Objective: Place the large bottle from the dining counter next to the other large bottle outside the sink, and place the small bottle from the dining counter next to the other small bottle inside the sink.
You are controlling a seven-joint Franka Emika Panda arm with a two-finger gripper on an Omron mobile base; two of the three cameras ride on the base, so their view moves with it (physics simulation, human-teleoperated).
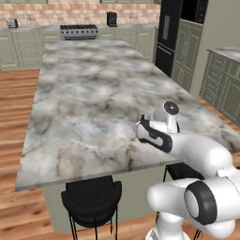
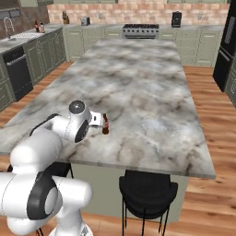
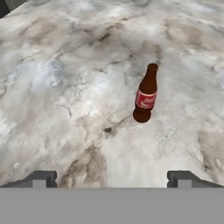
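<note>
Even, bright rendered light; soft shadows, slightly blurry.

You had long island counter (image 2: 138, 87) of grey-brown marbled stone on sage-green base. Single small brown bottle (image 3: 145, 94) with red label stood upright on it, toward near edge, on bare stone. Same bottle (image 2: 105, 124) showed in right base view, just inside near-left part of top. Wood floor (image 2: 216, 115) surrounded island.
</note>
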